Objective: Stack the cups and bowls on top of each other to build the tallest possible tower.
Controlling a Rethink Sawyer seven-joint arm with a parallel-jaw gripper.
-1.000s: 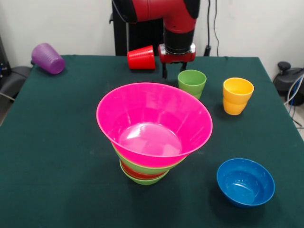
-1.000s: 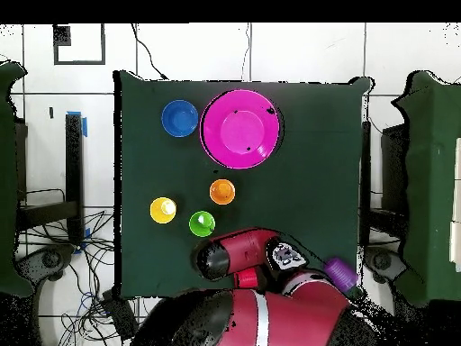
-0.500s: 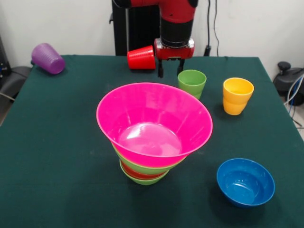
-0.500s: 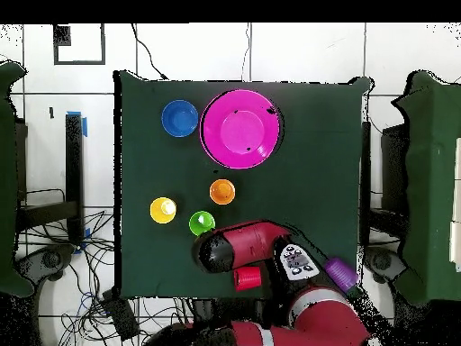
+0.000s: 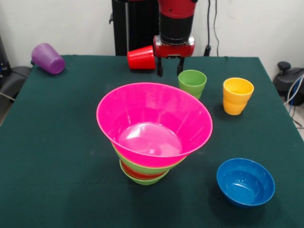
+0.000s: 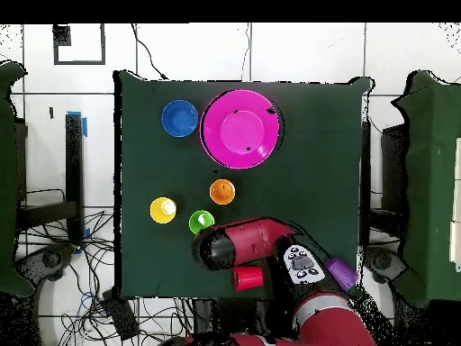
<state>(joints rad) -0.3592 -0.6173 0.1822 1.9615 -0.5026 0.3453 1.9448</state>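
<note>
- Tower of nested glossy plastic bowls (image 5: 149, 147): it stands near the middle of the dark green worktop (image 5: 57, 156), narrow green and red-orange bowls at the bottom and the huge pink bowl (image 5: 154, 124) flaring on top. That shape looks top-heavy, so a sideways knock on the pink rim would likely tip or slide it.
- Robot's claw (image 5: 169, 72) hangs at the far side with its two fingers apart and nothing between them, between the red plastic cup (image 5: 141, 57) lying on its side and the upright light green cup (image 5: 192, 82).
- Descending off-centre risks a finger striking the green cup's rim and toppling it toward the tower.
- The red cup sits at the far edge; a nudge could roll it off the worktop.
- The purple ribbed cup (image 5: 47, 58) lies at the far left corner, equally prone to rolling away.
- The yellow cup (image 5: 237, 96) and small blue bowl (image 5: 245, 182) stand to the right, well apart from the claw.
</note>
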